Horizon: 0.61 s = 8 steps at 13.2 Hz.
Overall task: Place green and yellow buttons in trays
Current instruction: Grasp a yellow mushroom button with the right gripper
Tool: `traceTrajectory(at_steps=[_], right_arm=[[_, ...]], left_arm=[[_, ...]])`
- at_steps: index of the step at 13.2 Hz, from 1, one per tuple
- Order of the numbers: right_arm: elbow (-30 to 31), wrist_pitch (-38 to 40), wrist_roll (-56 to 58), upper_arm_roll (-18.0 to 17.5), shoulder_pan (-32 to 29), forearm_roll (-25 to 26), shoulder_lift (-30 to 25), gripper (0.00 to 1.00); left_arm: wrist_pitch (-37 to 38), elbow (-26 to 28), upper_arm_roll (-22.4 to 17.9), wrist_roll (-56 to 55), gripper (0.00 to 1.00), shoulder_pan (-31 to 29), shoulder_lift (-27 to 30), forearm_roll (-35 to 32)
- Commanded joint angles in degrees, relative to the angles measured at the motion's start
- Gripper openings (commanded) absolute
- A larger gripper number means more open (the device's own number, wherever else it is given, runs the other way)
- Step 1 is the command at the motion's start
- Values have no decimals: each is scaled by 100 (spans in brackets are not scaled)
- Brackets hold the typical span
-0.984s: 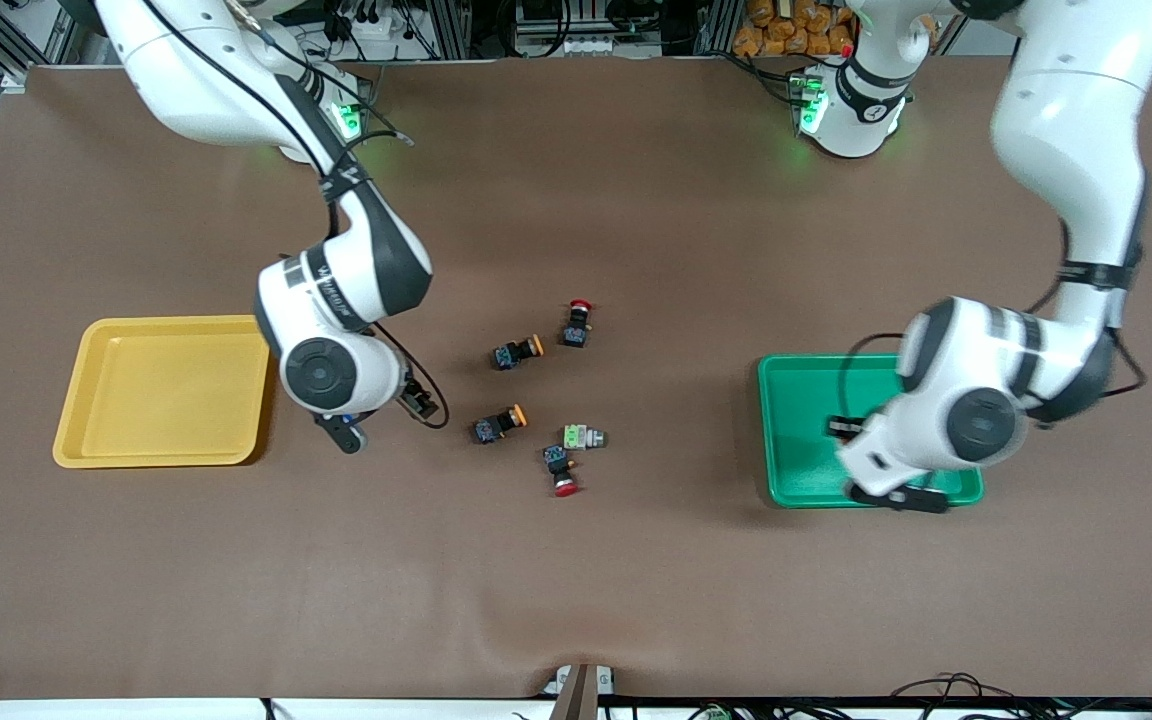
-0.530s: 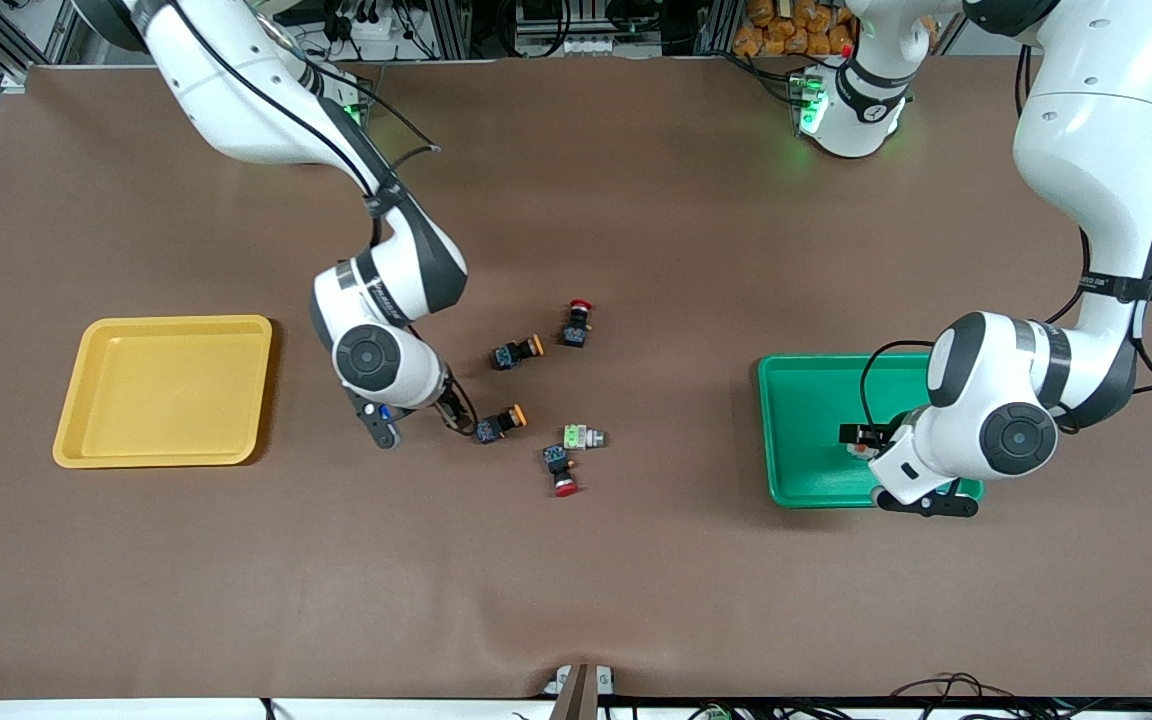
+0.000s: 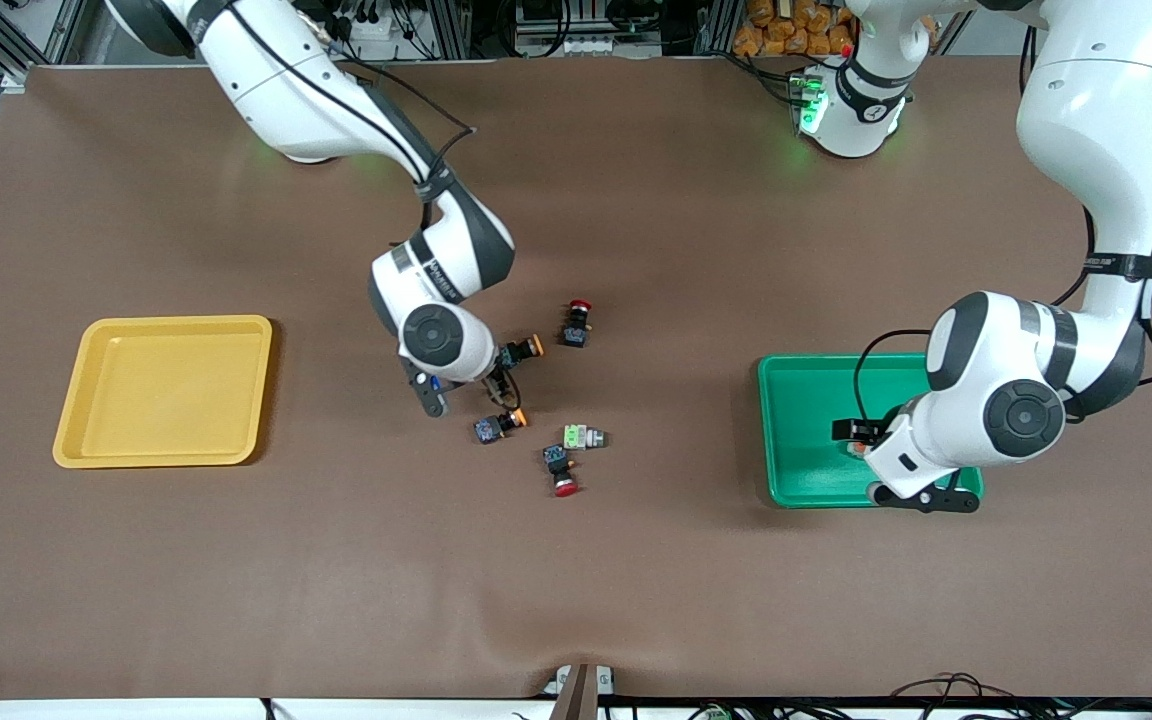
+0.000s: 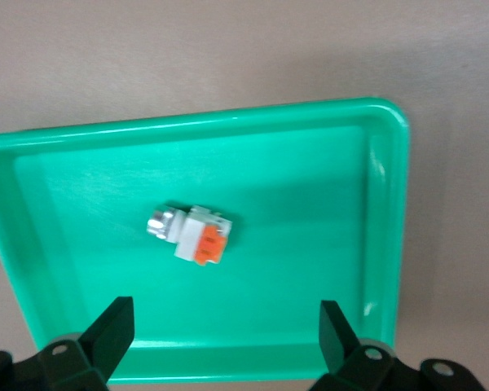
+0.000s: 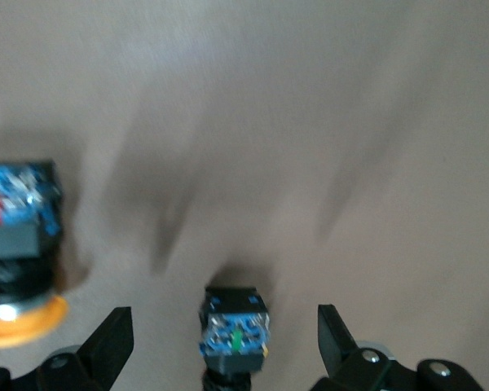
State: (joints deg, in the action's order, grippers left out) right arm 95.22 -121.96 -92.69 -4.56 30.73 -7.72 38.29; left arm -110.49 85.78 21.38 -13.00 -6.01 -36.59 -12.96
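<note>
One down so far, I reckon: a white-bodied button with an orange block (image 4: 191,236) lies on its side in the green tray (image 3: 796,480), toward the left arm's end of the worktop. My left claw (image 4: 224,342) hangs over it, spread wide and empty.

The yellow tray (image 3: 76,420), near the right arm's end, has nothing in it yet. Three to go mid-worktop: two black-bodied buttons with orange caps (image 3: 519,351) (image 3: 496,425) and a silver one with a light-green block (image 3: 581,436). The red-capped buttons (image 3: 576,325) stay put.

My right claw (image 5: 224,342) sits wide open, empty, over a black one. Both trays are smooth glossy plastic with rounded corners; the worktop's a matte brown mat.
</note>
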Motion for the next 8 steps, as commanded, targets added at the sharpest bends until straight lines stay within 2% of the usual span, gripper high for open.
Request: traceTrajectory(at_steps=[1,3,7,8], right_arm=[[23,-3,-39,52,64,-71,108,89],[23,-30,-30,43,73,-71,169,81],[76,-65,-57,34,161,-89,187,72],[67,-82,-57,34,152,-141,196,64]], left_arm=[[2,167,208,-202,100,-31,143,197],[-7,167,287,-509,100,56,134,241],[-103,150,349,-1300,100,276,-23,329],[-226,141,349,-1423,100,389,-59,346]])
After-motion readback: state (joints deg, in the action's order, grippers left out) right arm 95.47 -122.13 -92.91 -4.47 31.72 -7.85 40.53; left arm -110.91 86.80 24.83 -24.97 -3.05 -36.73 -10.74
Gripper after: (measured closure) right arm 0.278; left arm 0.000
